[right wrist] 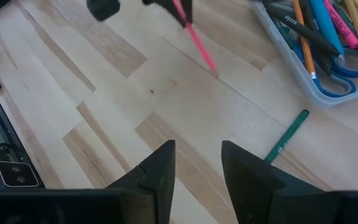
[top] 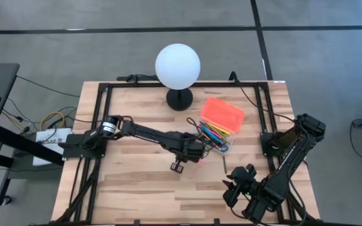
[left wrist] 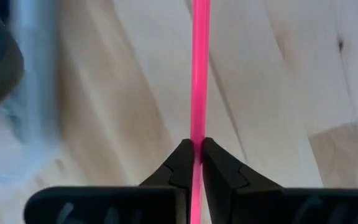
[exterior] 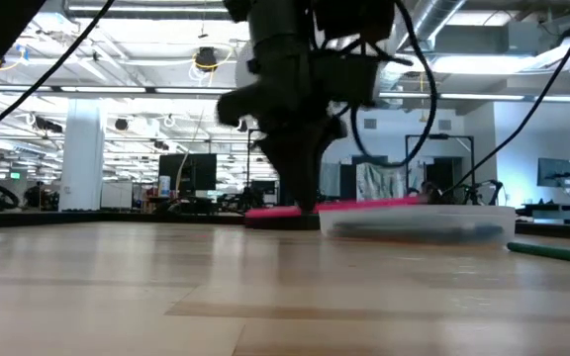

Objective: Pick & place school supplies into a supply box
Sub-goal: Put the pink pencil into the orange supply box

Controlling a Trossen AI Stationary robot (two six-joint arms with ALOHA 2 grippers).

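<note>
A thin pink pen (left wrist: 198, 74) is in my left gripper (left wrist: 196, 151), which is shut on it just in front of the supply box (top: 217, 135). The box is a clear case with its orange lid (top: 224, 113) open behind it. Several pens and blue-handled scissors (right wrist: 344, 68) lie inside it. A green pen (right wrist: 288, 143) lies flat on the table near the box. My right gripper (right wrist: 197, 163) hangs open over the table's near right part, with nothing between its fingers. My left gripper pinches the pink pen's shaft (left wrist: 197, 134) between its two fingertips, nearer one end than the middle. The fingers come from above, pointing steeply down, and lie across the pen. The pen (exterior: 364, 206) hangs almost level, clear of the table.
A white globe lamp (top: 178, 66) on a black foot stands at the far middle, behind the box. Black frame rails (top: 99, 125) run along the table's edges. Bare wood lies at the near left.
</note>
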